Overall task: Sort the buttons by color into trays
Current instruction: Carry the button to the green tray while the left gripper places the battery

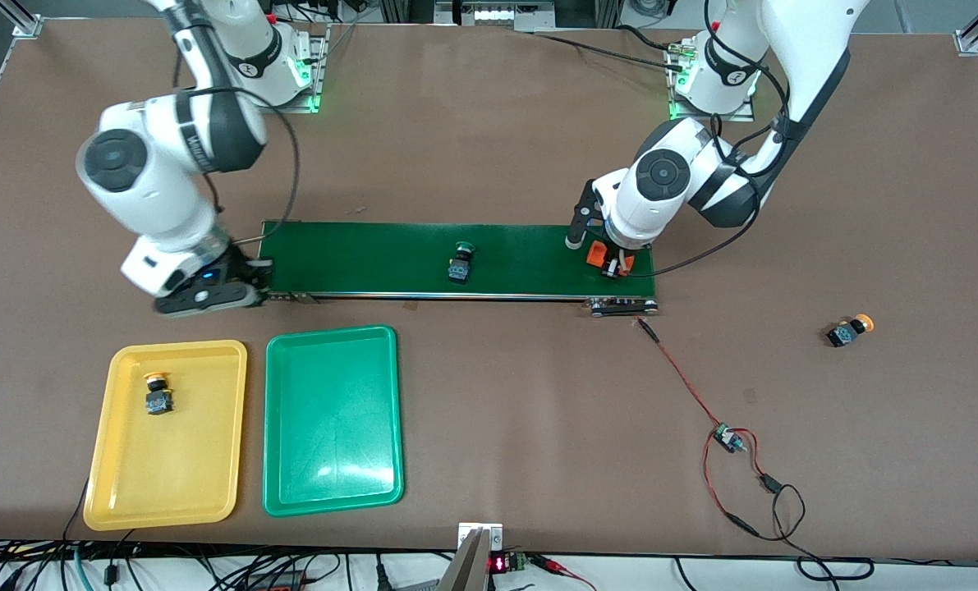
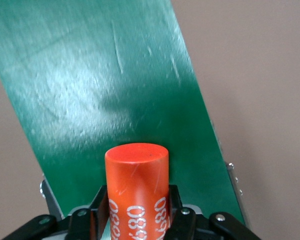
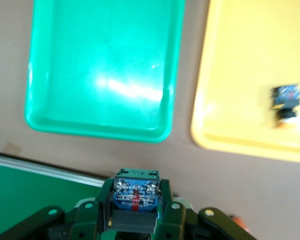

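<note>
**Two claws loaded at opposite ends of the belt**

The brown counter (image 1: 489, 123) carries a long dark-green conveyor belt (image 1: 374, 258) across its middle. Nearer the front camera, toward the right arm's end, lie two shallow plastic trays side by side: the green tray (image 1: 332, 484) holds nothing, and the yellow tray (image 1: 164, 484) holds one yellow-capped button (image 1: 157, 396).

The right claw (image 3: 135, 212) is over the belt's end toward the right arm, its fingers clamped on a blue-and-black button body (image 3: 135, 192) whose cap colour cannot be told. The left claw (image 2: 137, 220) is over the belt's other end, pressed on an orange cylinder with white print (image 2: 137, 190).

A green-capped button (image 1: 461, 262) lies on the belt near its middle. Another yellow-capped button (image 1: 850, 330) lies on the bare counter toward the left arm's end, well apart from both trays.
</note>
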